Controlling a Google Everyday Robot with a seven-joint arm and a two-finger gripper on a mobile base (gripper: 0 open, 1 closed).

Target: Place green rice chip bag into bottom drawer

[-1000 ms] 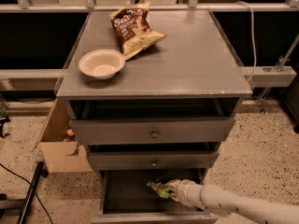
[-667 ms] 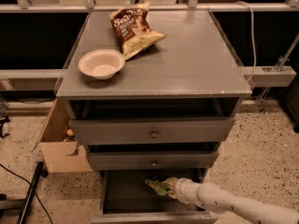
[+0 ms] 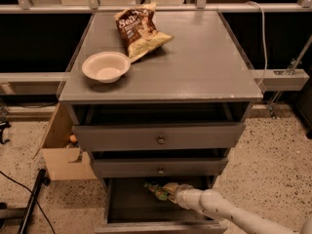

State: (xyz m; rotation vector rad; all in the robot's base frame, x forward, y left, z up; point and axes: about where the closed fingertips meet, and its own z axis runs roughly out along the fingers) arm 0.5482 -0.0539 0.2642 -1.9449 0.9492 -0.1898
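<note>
The green rice chip bag (image 3: 156, 189) shows as a small green crinkly patch inside the open bottom drawer (image 3: 141, 209), near its back under the middle drawer. My gripper (image 3: 168, 191) reaches into that drawer from the lower right on a white arm (image 3: 219, 210) and is at the bag's right end. The bag is partly hidden by the middle drawer's front and by the gripper.
On the grey cabinet top (image 3: 204, 62) lie a white bowl (image 3: 106, 66) and a brown-and-yellow chip bag (image 3: 140, 29). The two upper knobbed drawers (image 3: 159, 138) stand slightly open. A cardboard box (image 3: 61, 150) sits left of the cabinet, a black cable (image 3: 22, 199) on the floor.
The gripper and the green bag have moved a little to the left and further in under the middle drawer.
</note>
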